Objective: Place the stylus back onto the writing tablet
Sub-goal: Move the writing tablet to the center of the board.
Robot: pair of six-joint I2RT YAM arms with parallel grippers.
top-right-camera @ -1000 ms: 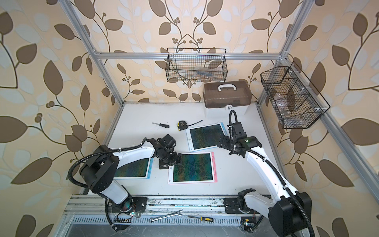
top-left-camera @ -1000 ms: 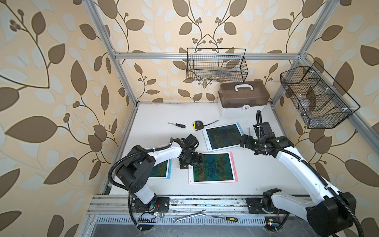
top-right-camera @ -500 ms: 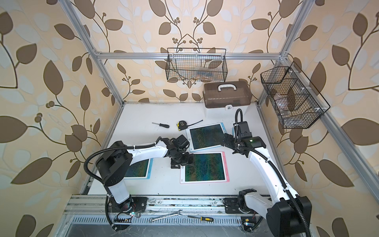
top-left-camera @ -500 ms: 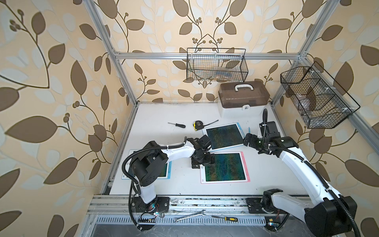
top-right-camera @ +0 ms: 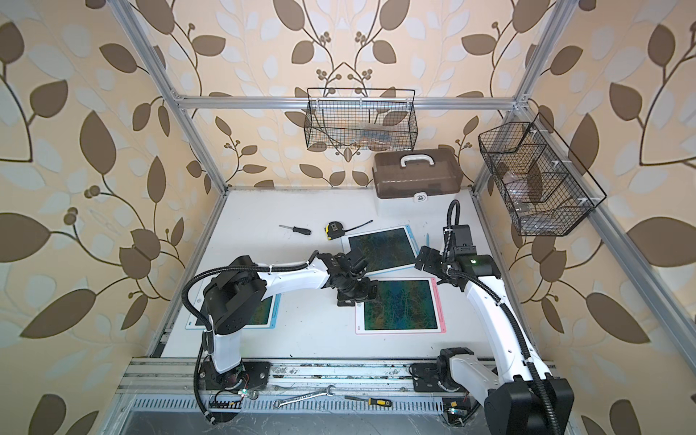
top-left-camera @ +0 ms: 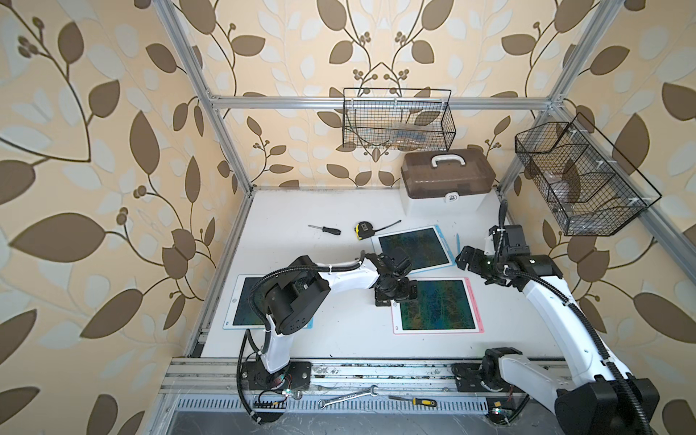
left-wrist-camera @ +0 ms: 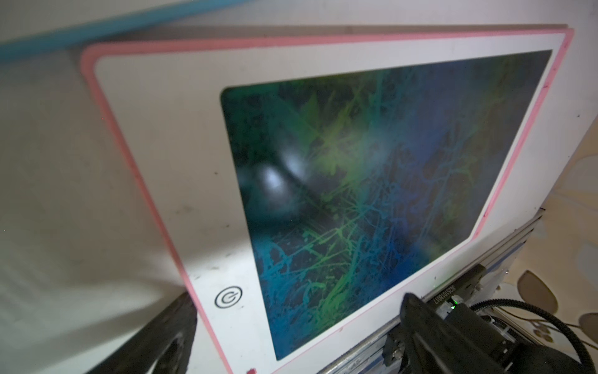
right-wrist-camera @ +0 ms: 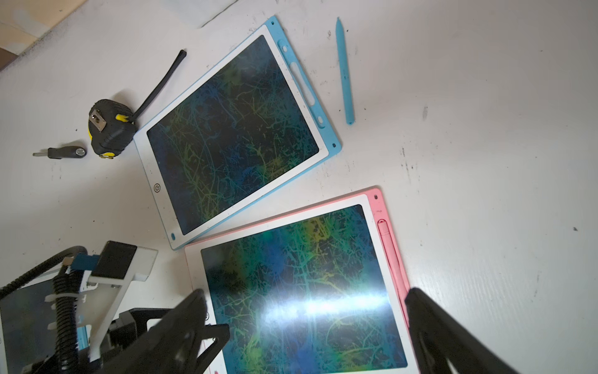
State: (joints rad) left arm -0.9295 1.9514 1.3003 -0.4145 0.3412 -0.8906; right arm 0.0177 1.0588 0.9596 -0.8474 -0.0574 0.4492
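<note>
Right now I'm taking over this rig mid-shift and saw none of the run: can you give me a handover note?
Left end effector: open, low at the button end of the pink-framed writing tablet.
Right end effector: open, empty, raised near the rear blue-framed writing tablet.
Thin blue plastic stylus lies on the white table beside that tablet's empty side slot.
Done: nothing for the stylus.
Left: grasp it, seat it in the slot.

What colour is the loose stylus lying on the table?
The stylus is light blue; the right wrist view shows it best.
</note>
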